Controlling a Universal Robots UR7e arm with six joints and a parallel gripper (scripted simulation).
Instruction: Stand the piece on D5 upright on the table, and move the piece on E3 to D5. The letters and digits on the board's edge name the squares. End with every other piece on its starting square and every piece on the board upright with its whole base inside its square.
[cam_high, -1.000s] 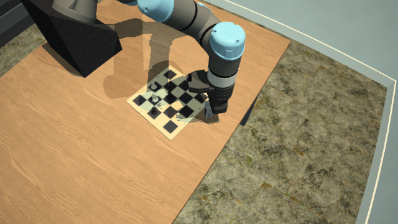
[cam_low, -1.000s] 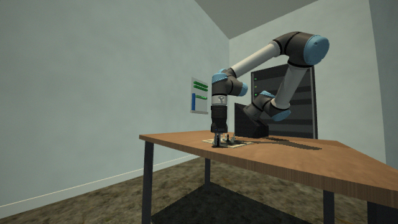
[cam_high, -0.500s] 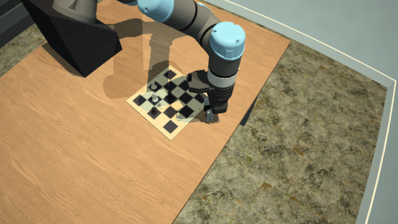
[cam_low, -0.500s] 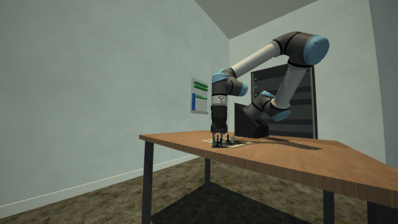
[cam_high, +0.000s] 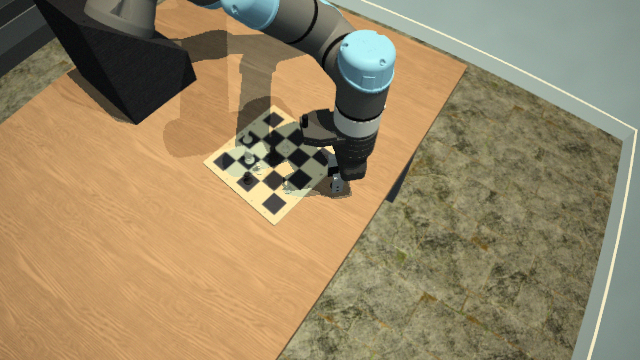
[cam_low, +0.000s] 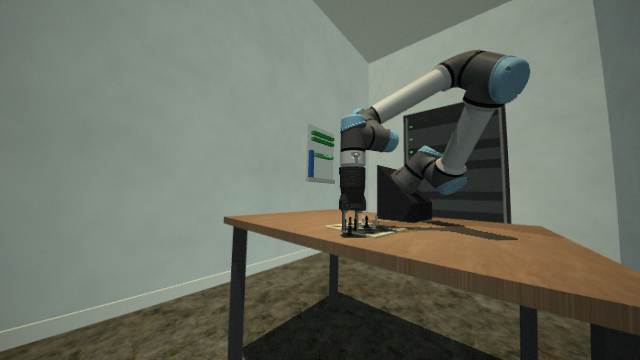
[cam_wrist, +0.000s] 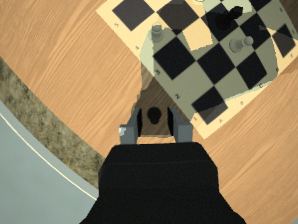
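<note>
My gripper (cam_high: 338, 186) stands low over the bare table just off the right edge of the chessboard (cam_high: 274, 162). Its fingers are open. A small black piece (cam_wrist: 154, 116) stands upright on the wood between them, and the fingers stand apart from it in the wrist view. The gripper also shows in the exterior view (cam_low: 351, 226), down at the table top. Several black and white pieces stand on the board, among them a white pawn (cam_wrist: 157, 31) near the edge closest to the gripper and a black piece (cam_wrist: 226, 19) near the middle. The square labels are too small to read.
The arm's black base block (cam_high: 120, 60) stands at the table's back left. The table's right edge (cam_high: 395, 200) runs close behind the gripper. The arm's shadow covers most of the board.
</note>
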